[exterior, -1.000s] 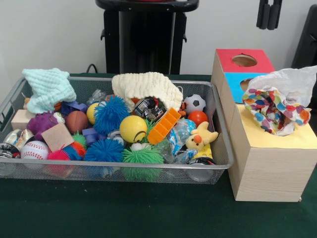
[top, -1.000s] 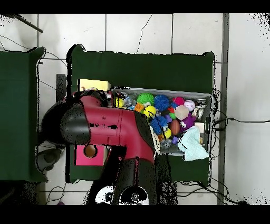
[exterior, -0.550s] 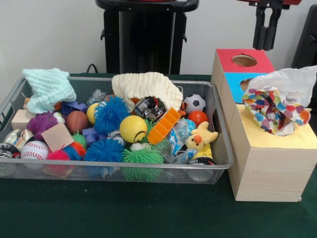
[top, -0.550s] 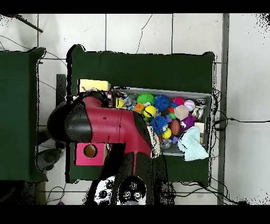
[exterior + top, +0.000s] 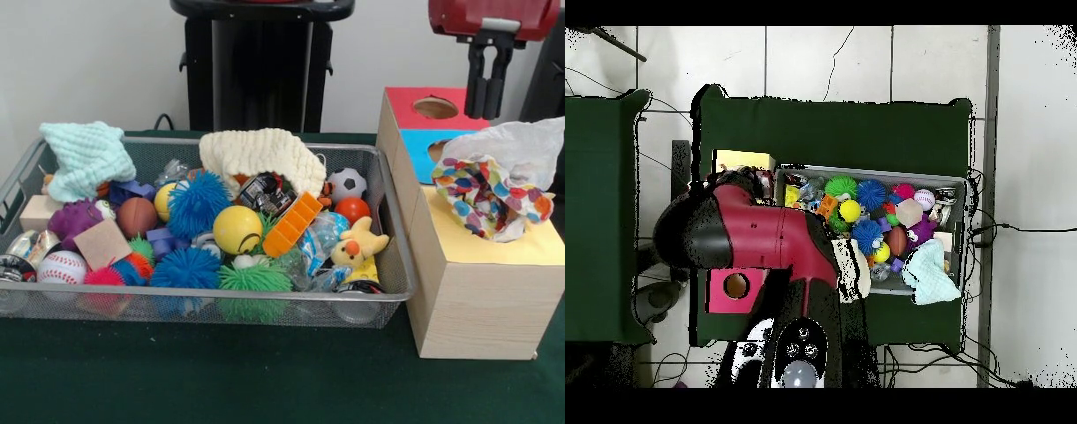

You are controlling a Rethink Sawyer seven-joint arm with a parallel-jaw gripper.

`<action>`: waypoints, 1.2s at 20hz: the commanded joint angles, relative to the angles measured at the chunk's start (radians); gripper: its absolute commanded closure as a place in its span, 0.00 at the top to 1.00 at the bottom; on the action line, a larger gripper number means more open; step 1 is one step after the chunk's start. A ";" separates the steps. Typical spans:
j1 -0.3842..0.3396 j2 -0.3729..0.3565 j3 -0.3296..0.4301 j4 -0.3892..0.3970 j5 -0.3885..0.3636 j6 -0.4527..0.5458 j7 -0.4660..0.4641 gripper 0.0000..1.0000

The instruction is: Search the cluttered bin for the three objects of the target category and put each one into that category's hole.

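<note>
Gripper [image 5: 488,97] empty, fingers close together with a slim gap, hanging above the sorting box [image 5: 459,291] near its red hole [image 5: 435,108]. Balls, including the yellow ball [image 5: 237,229], lying in the wire bin [image 5: 388,212] beside the box, below and well apart from the gripper, toward the bin's middle.

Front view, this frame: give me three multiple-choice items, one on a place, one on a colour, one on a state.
1. Where does the gripper hang?
A. inside the bin
B. above the sorting box's red and blue panels
C. over the mint cloth

2. What colour is the panel under the spotted cloth?
A. yellow
B. green
C. purple

3. What does the gripper carry?
A. a ball
B. a cloth
C. nothing

Key: 1 B, it hangs over the sorting box, clear of the bin. 2 A, yellow shows around the cloth. 3 C, nothing sits between the fingers.
</note>
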 commanded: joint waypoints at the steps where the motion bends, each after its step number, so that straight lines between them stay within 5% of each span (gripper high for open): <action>1: 0.033 0.057 0.035 0.155 -0.077 -0.070 0.153 0.00; 24: 0.046 0.101 0.024 0.169 -0.053 -0.144 0.156 0.00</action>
